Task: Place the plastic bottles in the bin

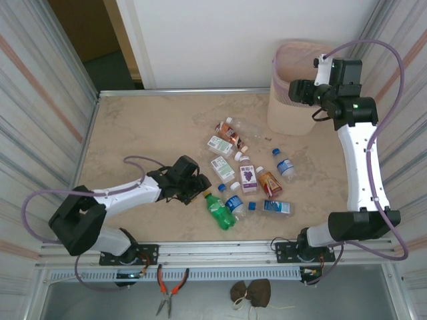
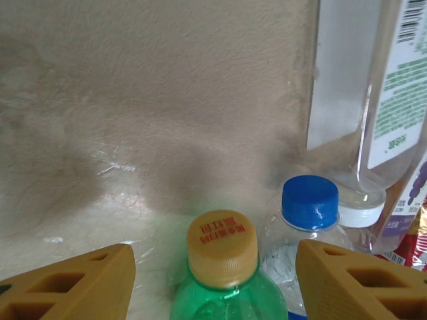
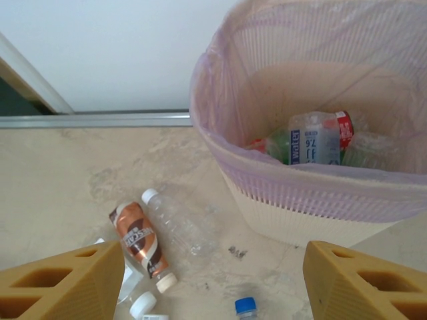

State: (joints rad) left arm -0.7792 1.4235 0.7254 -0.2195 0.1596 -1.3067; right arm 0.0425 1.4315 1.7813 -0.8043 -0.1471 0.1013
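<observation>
Your left gripper (image 2: 213,287), spread, frames the green bottle (image 2: 223,293) at six o'clock, apparently to pinch it; your right gripper (image 3: 213,287), spread and empty, hangs by the one-o'clock bin (image 3: 300,183).

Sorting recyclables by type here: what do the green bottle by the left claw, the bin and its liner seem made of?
Green bottle: glossy translucent green plastic, light passing through; its tan cap looks opaque, matte plastic. Bin: rigid beige plastic, likely moulded, with a fine slotted lattice. Liner: thin pinkish translucent film, wrinkled, lattice visible through it.
</observation>
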